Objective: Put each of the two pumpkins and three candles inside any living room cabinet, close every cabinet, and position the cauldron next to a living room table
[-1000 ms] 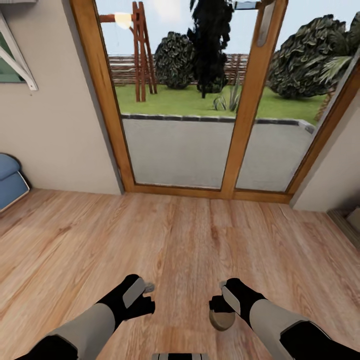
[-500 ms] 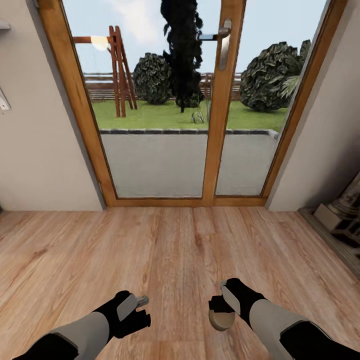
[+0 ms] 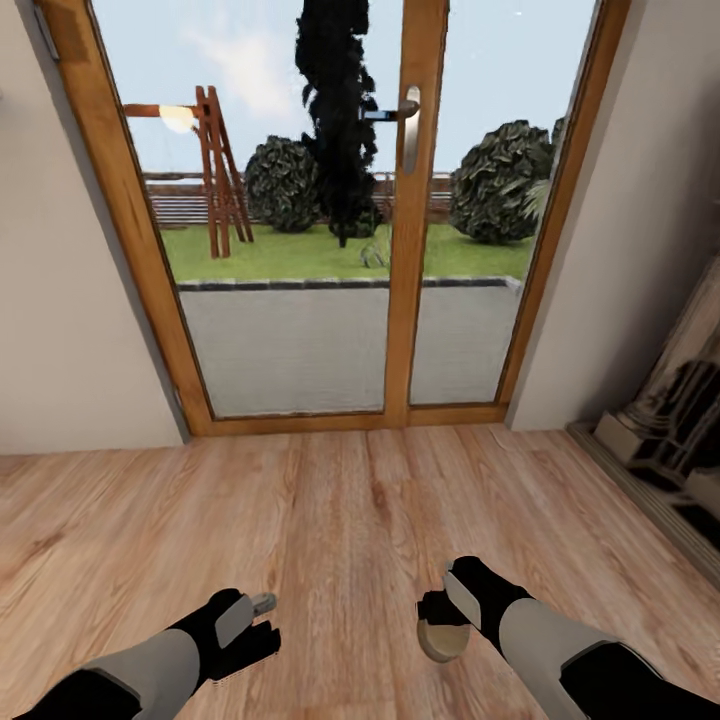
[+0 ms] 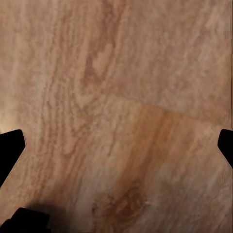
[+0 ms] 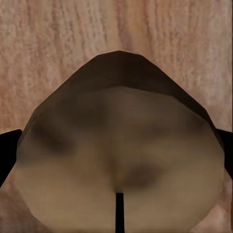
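A wooden plank floor (image 3: 350, 520) is seen from the head view, with both arms held low over it. The right hand (image 3: 443, 622) is clenched on a candle (image 3: 443, 640), a squat tan-olive cylinder held just above the floor. In the right wrist view the candle (image 5: 121, 160) is seen from close up, its pale top face with a thin dark wick between the 2 black fingertips (image 5: 8, 150), and the wood grain of the floor (image 5: 58, 43) lies beyond it.

The left hand (image 3: 255, 618) is carried empty over the boards, well apart from the right one. In the left wrist view its dark fingertips (image 4: 10, 145) are seen at the 2 opposite edges of the picture, spread wide, with nothing but the floor (image 4: 121, 111) between them, so the hand is released.

Ahead, a glazed door (image 3: 400, 250) in a honey-coloured wooden frame is set in a beige wall (image 3: 70, 330), with a metal lever handle (image 3: 405, 115) on its middle post. Through the glass a lawn, dark bushes and a wooden swing frame (image 3: 210, 170) are visible. At the right edge a pale stone fireplace surround (image 3: 670, 420) is partly shown.
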